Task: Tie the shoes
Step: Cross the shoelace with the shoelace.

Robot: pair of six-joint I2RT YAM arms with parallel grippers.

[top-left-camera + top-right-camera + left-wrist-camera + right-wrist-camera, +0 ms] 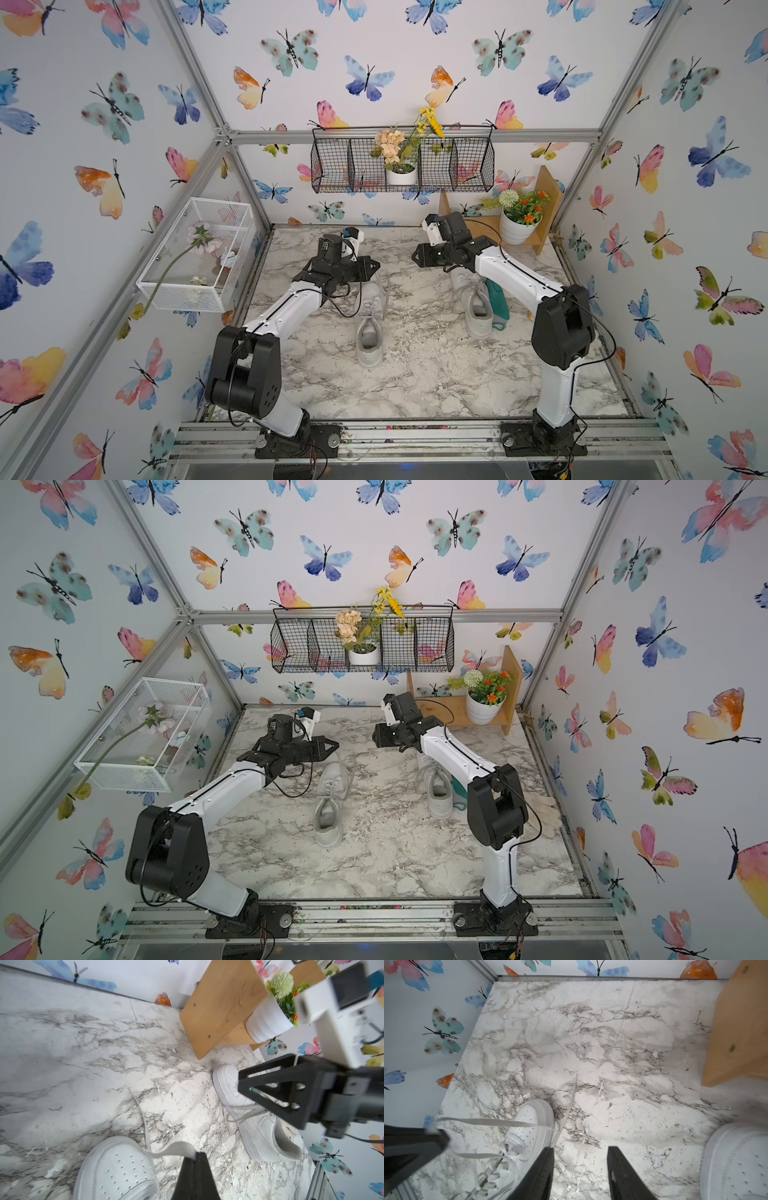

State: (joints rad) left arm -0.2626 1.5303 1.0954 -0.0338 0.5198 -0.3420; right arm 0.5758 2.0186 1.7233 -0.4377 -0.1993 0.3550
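White low-top lace-up sneakers (370, 320): one mid marble-print counter (415, 386), one right of its middle; left gripper (196, 1155) pinching flat white lace (174, 1149); right gripper (580, 1153) spread, empty. Advised: hold lace taut, fetch loose lace end (571, 1095), cross over tongue

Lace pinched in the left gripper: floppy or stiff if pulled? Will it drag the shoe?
Probably floppy: the lace bends in a loose curve from the shut left gripper. It is flat and ribbon-like, so the grip likely holds. Pulled taut, it may drag the shoe, which merely rests on the table.
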